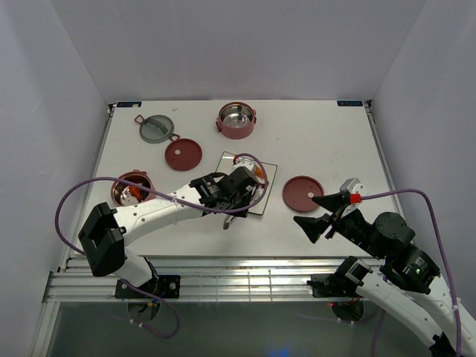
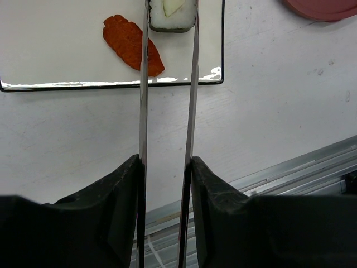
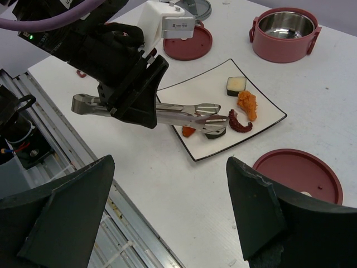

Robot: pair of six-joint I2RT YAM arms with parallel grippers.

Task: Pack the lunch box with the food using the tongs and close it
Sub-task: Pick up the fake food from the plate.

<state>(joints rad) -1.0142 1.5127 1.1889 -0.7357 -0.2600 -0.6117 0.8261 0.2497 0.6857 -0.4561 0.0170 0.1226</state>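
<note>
2 blades of tongs (image 2: pixel 143 84), pinched in left gripper (image 2: pixel 165 162), straddle sushi piece (image 2: pixel 173 14) on square plate (image 2: pixel 56 56). Right gripper (image 3: pixel 170 167) gapes empty at plate's 4 o'clock. Lunch box bowl (image 1: pixel 238 134) at 12 o'clock, 2nd bowl (image 1: pixel 114 190) at 9.

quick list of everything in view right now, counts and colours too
table: 1, white, under everything
bowls: 2, dusty red, steel inside; one far centre, one near left
disc lids: 2, red; one left of plate, one right
top lid: 1, grey-green, far left
square plate: 1, white, dark rim, centre
food pieces: 5 on plate; orange, dark red, white-and-black
tongs: 1, silver, tips either side of a sushi piece
left gripper: black, shut on tongs
right gripper: black, open, empty
</note>
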